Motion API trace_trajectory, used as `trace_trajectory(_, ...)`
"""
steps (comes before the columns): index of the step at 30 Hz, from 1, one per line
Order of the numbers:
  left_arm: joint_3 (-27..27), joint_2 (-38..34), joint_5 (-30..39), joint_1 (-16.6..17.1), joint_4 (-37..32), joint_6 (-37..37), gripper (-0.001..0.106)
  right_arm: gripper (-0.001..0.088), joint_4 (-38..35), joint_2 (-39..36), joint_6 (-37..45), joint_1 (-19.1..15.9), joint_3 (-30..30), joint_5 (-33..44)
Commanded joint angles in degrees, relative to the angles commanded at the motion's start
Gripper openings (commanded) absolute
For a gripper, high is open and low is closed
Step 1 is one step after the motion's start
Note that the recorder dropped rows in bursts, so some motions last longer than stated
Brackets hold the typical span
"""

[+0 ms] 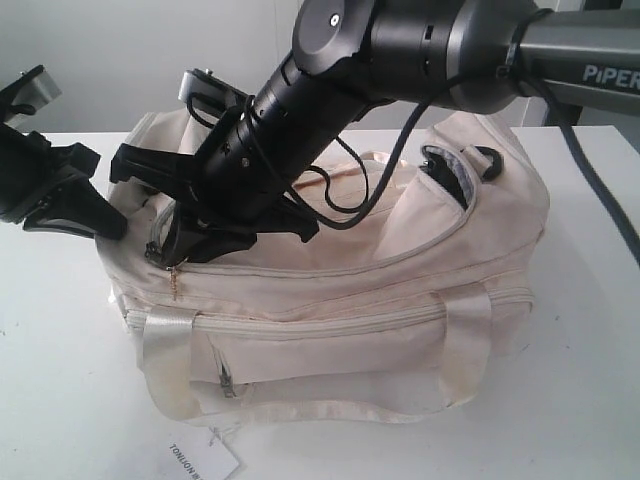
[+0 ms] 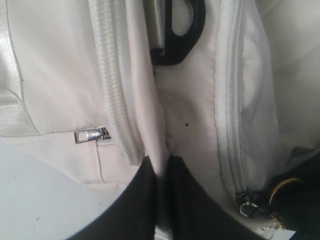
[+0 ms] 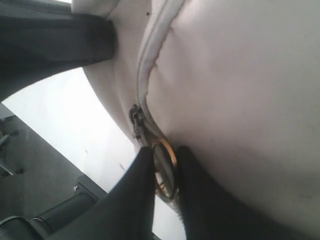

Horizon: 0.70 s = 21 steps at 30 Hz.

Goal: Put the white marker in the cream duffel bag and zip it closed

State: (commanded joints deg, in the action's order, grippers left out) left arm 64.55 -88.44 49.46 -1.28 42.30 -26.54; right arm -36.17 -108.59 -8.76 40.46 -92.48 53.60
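The cream duffel bag lies lengthwise on the white table. My right arm reaches across it to its left end, where the right gripper is shut on the gold ring pull of the curved main zip. My left gripper is shut on a fold of the bag's cream fabric at that same end. The zip slider sits just beside that pinch. A dark gap shows at the bag's right top. The white marker is out of view.
A white printed paper tag lies on the table by the bag's front left corner. The small pocket's silver zip pull and a black plastic ring are near the left gripper. The right arm's cable drapes over the bag.
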Motion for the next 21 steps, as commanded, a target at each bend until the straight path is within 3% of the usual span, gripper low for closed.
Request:
trace_trajectory(10, 0.0, 0.0, 0.0, 0.0, 0.0, 0.0, 0.000, 0.0159, 0.0, 0.0, 0.0, 0.0, 0.0, -0.9)
trace_trajectory(16, 0.0, 0.0, 0.0, 0.0, 0.0, 0.0, 0.000, 0.0000, 0.1, 1.0, 0.5, 0.0, 0.0, -2.1)
trace_trajectory(21, 0.0, 0.0, 0.0, 0.0, 0.0, 0.0, 0.000, 0.0000, 0.1, 3.0, 4.9, 0.0, 0.0, -2.8)
